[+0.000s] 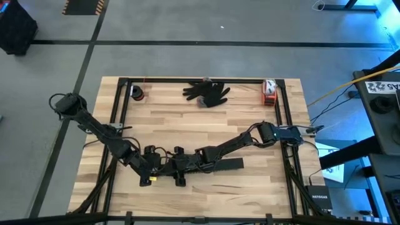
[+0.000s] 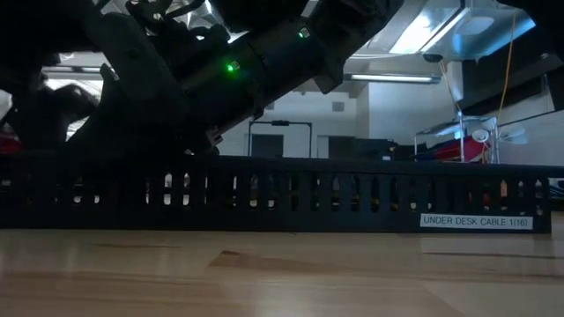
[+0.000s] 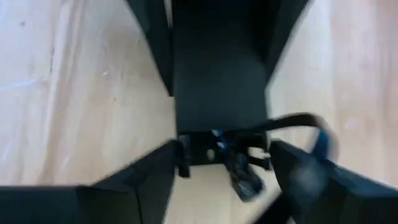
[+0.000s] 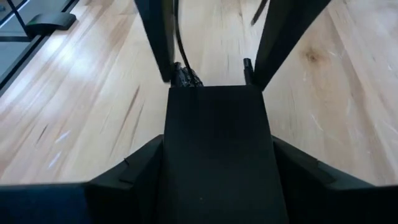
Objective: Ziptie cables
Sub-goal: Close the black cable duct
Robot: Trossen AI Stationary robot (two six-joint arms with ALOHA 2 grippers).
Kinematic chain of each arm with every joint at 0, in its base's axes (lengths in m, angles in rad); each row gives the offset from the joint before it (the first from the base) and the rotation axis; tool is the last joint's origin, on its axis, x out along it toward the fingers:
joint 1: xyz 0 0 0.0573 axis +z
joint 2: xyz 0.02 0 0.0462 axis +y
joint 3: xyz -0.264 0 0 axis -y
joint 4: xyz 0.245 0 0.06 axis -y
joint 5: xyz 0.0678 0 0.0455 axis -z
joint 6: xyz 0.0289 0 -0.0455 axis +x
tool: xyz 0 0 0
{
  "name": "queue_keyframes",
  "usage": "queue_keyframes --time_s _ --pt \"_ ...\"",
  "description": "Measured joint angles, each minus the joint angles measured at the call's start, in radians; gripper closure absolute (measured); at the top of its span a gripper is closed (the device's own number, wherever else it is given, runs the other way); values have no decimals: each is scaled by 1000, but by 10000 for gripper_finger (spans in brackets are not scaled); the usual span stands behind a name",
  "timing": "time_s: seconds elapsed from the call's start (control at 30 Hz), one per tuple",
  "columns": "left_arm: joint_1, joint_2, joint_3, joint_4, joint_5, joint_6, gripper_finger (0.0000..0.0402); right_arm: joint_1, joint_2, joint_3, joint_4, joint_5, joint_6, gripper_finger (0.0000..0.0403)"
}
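Channel: long black slotted channel point(image 2: 291, 195) lies along the near part of the wooden table point(image 1: 206, 119), with a white label at one end; both grippers meet over it.
Left gripper: left gripper point(image 3: 217, 180) is low at one end of the channel; its fingers point(image 3: 149, 180) stand apart, one on each side of the channel end.
Right gripper: right gripper point(image 4: 217, 186) faces it from the other side; fingers spread along both channel walls, channel between them.
Cables: thin dark and blue cables point(image 3: 239, 165) sit at the channel end between the left fingers, one dark wire looping out toward a finger. Held or only touched: cannot tell.
Far edge: black glove point(image 1: 207, 92), a small dark roll point(image 1: 137, 93), a red and white item point(image 1: 269, 91).
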Motion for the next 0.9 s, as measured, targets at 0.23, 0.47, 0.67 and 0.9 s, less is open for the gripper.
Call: queue_keyframes --time_s 0.23,0.47,0.67,0.9 --pt "1 55 0 48 18 -10 164 0 0 0 0 -2 15 173" --pt "1 56 0 47 14 -9 165 0 1 -2 33 -24 17 173" --pt "26 58 -3 84 19 17 165 -2 5 -5 87 -11 15 173" --pt "49 60 -4 90 20 25 159 -5 4 -4 65 -15 19 173"
